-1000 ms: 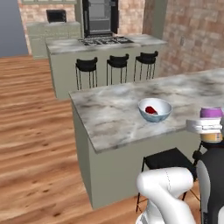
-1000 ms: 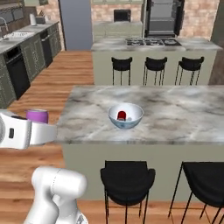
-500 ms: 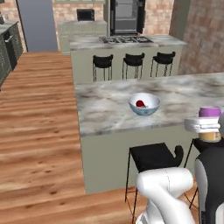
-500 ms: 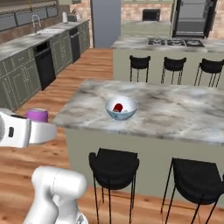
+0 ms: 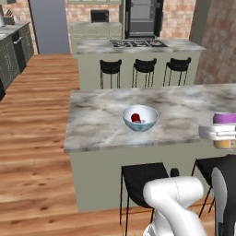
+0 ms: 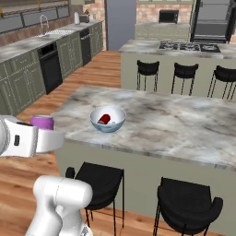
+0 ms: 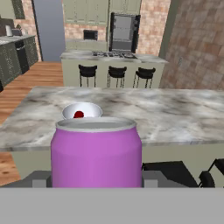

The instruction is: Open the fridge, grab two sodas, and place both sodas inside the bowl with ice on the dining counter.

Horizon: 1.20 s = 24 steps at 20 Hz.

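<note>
Gripper [image 5: 220, 132]: jaws clamped on purple soda can [image 7: 96, 153], upright, silver top up; purple upper part, orange-yellow lower part seen in left base view. Held off the near edge of dining counter [image 5: 101, 120], not touching it.

Bowl [image 5: 140, 118]: white/pale blue, on dining counter approx mid-slab, near the front edge. Holds red soda can [image 5: 135, 117], lying in it.

Black stools [image 6: 186, 209]: two tucked under near side of dining counter, w/ three more at the stovetop counter [image 5: 138, 46] behind.

Fridge [image 5: 143, 18]: black, far wall, doors open. Microwave [image 5: 100, 15] to its left on rear counter.

Floor [image 5: 32, 138]: wood planks.
</note>
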Tool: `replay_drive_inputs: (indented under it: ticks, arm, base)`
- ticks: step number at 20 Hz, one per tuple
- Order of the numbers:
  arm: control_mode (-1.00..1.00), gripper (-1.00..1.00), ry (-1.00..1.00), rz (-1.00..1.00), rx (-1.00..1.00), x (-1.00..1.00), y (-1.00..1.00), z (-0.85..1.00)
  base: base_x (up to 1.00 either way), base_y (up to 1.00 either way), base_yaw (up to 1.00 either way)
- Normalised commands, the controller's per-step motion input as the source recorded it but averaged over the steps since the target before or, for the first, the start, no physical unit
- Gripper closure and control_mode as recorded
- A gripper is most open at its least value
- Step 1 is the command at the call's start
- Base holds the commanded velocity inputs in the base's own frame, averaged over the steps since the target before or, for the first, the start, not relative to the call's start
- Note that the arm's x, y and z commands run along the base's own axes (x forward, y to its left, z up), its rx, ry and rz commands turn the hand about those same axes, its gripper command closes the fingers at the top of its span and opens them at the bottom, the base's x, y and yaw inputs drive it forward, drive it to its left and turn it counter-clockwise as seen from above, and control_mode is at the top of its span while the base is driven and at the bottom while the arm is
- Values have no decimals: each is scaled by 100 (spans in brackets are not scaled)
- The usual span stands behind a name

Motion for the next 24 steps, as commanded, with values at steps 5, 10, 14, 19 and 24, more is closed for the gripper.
replay_drive_inputs:
  ticks: [5, 10, 14, 19, 24]
  arm:
    - [100, 100, 0, 0, 0, 0, 0, 0]
    - [-100, 100, 27, 17, 4, 80, 0, -7]
    - [-100, 100, 44, 18, 0, 100, 2, -24]
    - [-100, 100, 51, 14, 0, 100, 14, -43]
    - [-100, 100, 40, 11, -1, 97, 11, -51]
  base:
    - [100, -1, 21]
    - [20, 0, 4]
    - [0, 0, 0]
    - [0, 0, 0]
    - [0, 0, 0]
